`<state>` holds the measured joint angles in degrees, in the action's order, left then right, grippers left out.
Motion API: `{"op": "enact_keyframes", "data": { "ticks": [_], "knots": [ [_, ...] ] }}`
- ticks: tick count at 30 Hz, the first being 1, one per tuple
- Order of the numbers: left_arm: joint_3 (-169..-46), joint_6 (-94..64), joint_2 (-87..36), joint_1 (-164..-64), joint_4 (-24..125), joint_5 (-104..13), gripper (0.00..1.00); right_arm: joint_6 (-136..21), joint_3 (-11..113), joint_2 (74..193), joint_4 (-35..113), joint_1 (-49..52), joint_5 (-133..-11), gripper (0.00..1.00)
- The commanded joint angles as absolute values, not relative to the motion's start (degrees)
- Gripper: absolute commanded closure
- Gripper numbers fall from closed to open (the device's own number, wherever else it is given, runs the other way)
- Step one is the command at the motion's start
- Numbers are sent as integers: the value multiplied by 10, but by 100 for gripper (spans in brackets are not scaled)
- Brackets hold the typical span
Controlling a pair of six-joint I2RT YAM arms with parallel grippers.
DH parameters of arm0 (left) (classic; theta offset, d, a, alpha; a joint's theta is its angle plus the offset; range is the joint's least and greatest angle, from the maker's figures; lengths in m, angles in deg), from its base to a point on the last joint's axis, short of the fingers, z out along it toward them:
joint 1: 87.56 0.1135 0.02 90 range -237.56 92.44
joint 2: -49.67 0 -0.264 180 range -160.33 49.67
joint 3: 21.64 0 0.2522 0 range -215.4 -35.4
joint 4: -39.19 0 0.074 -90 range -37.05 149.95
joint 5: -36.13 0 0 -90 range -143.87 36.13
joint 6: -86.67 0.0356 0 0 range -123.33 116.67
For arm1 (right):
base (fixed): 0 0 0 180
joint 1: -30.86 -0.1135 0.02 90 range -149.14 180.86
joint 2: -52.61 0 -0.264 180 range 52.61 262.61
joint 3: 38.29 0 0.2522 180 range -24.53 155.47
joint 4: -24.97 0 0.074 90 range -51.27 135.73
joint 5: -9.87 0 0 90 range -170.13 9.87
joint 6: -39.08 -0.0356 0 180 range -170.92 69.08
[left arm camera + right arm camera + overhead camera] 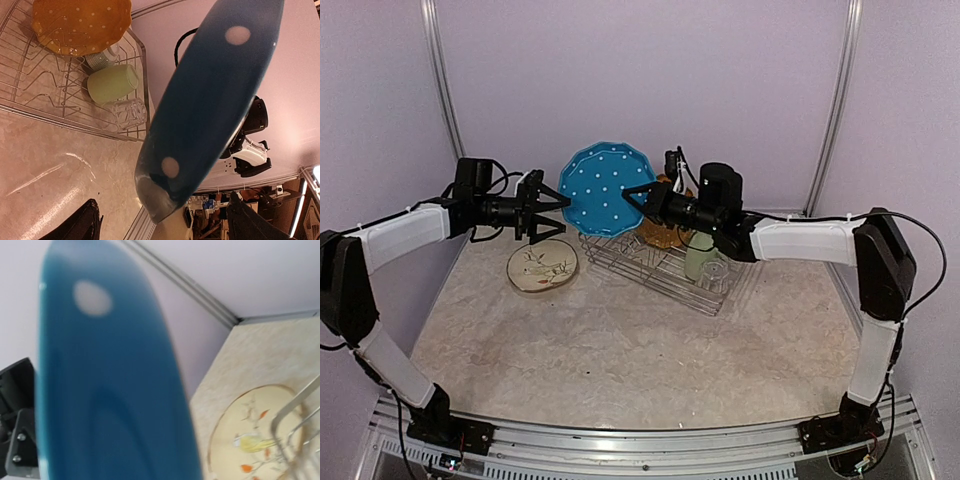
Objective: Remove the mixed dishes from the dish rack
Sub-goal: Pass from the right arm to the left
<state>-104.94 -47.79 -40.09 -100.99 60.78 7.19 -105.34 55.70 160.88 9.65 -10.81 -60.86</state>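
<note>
Right gripper [632, 200] clamped on blue white-dotted plate [598, 185]; left gripper [564, 214] spread astride rim. We'd close left before releasing.

The worktop [620, 350] is a pale beige slab with a marbled stone pattern, and soft streaks of glare [50, 175] lie across it. Behind the worktop rises a plain lilac back wall [640, 70]. A matching left wall [370, 110] and right wall [910, 120] angle in at the worktop's sides. Silver metal strips [442, 90] run up the two corners behind the worktop. A ribbed aluminium rail [640, 445] lies along the worktop's near edge. Past the worktop's edge, the left wrist view shows a cluttered patch of room [212, 205], too small to make out. The light is even and diffuse.
</note>
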Motion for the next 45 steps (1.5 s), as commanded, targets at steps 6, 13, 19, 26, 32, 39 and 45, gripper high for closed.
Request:
{"op": "enact_keyframes", "data": {
  "ticks": [6,13,19,26,32,39,45],
  "knots": [
    [-1029,-504,-413,-1012,557,89,33,-1143,578,1640,-82,-130,-590,100],
    [-1032,-502,-418,-1010,566,86,52,-1165,580,1663,-102,-141,-591,100],
    [-1036,-491,-416,-1005,586,71,69,-1151,573,1658,-82,-144,-613,100],
    [-1048,-466,-419,-1001,630,34,88,-1136,571,1656,-51,-153,-641,97],
    [-1054,-455,-420,-997,651,6,100,-1127,575,1655,-31,-157,-656,71],
    [-1038,-467,-408,-981,620,8,100,-1110,577,1652,4,-157,-675,36],
    [-1026,-486,-395,-951,593,15,100,-1082,578,1644,46,-156,-700,6]
  ]
}}
